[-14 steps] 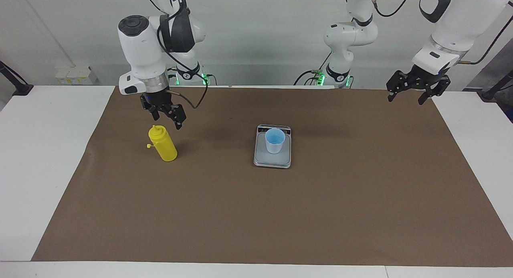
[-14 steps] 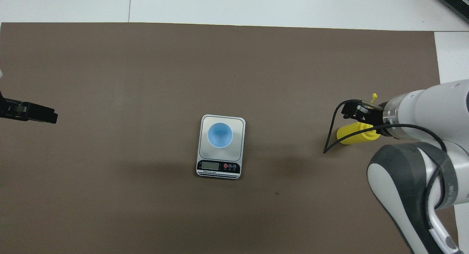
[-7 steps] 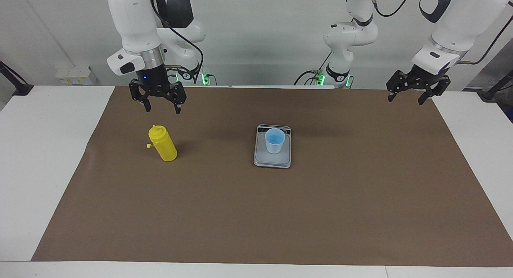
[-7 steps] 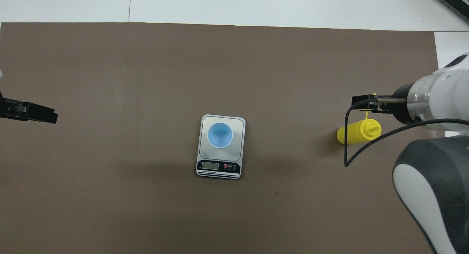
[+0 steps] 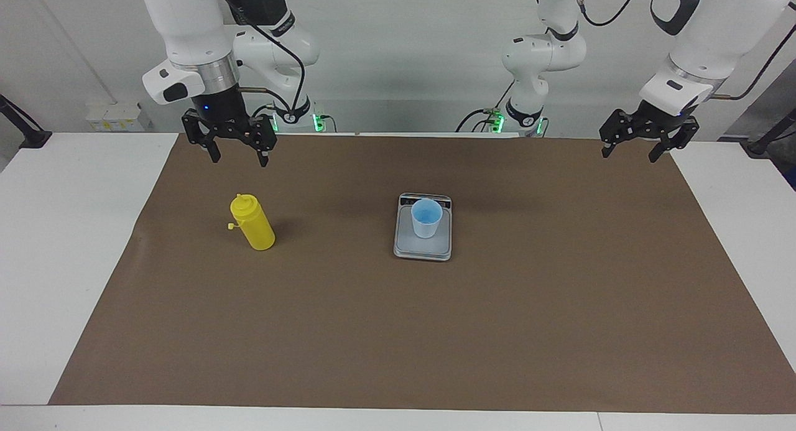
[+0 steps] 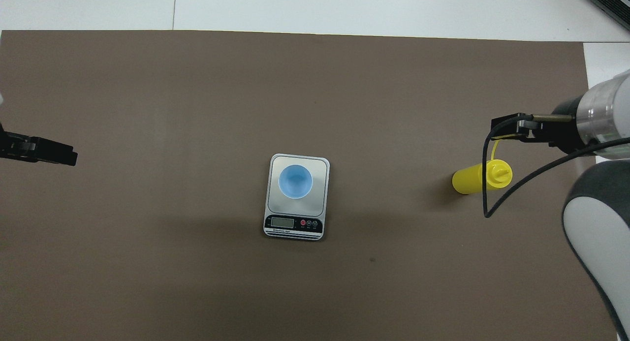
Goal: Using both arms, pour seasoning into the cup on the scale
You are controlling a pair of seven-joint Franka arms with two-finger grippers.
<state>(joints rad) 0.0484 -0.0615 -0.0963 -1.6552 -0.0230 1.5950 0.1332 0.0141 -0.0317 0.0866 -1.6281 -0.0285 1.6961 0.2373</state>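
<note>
The yellow seasoning bottle (image 5: 252, 222) (image 6: 480, 178) stands upright on the brown mat toward the right arm's end, with its small tip cap hanging beside the nozzle. My right gripper (image 5: 239, 159) (image 6: 512, 127) hangs open and empty in the air over the mat, well above the bottle and clear of it. At the mat's middle the light blue cup (image 5: 426, 217) (image 6: 295, 181) stands upright on the silver-grey scale (image 5: 423, 249) (image 6: 320, 205), whose display end faces the robots. My left gripper (image 5: 629, 154) (image 6: 42, 151) waits open and empty over the mat's edge at the left arm's end.
A brown mat (image 5: 435, 331) covers most of the white table (image 5: 74, 232). White table strips flank the mat at both ends. Both arm bases stand along the table's edge at the robots' end.
My right gripper has risen and drawn back from the bottle's top, turning its fingers as it went. The bottle, cup, scale and left arm have not moved.
</note>
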